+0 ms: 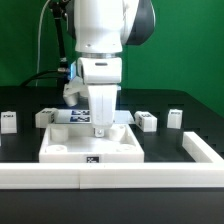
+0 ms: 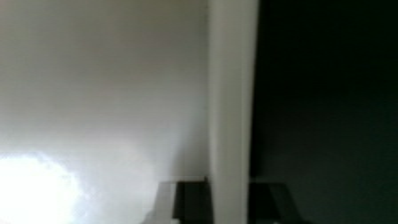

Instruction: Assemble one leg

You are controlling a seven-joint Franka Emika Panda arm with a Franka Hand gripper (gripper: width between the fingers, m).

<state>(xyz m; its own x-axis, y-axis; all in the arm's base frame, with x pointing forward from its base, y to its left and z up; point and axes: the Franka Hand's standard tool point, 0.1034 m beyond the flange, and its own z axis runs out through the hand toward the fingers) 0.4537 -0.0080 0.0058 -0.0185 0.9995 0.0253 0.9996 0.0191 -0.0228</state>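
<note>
Four small white plastic rectangular posts with black-and-white tags, all loose on the black table [image 1: 20, 142], none between the jaws. Nearest one, taken here as the leg [image 1: 146, 121]: just off the far corner of the large white square plastic panel with raised rim and corner holes [image 1: 80, 142], toward the exterior view's right of the white two-finger gripper [image 1: 101, 130], near it but apart. Seemingly laid on its side rather than stood on end, long axis roughly across the exterior view; too small for a closer heading. Second post [image 1: 44, 117] off the panel's opposite far corner on the exterior view's left, third post [image 1: 8, 121] well out beyond that, fourth post [image 1: 175, 118] past the leg on the right. Gripper itself pointing straight down at the middle of the panel's far rim [image 2: 231, 100], jaws astride it: in the wrist view, dark fingers [image 2: 187, 203] tight against either side of the pale strip of rim, bright panel floor on one flank, dark table on the other. Clenched on the panel, then, so far as legible through the blur, and on no leg. Likely need before any pick: letting go of the rim, rising clear, travelling toward the exterior view's right, then turning the wrist for a closure across the leg's narrow width, not along its length.
</note>
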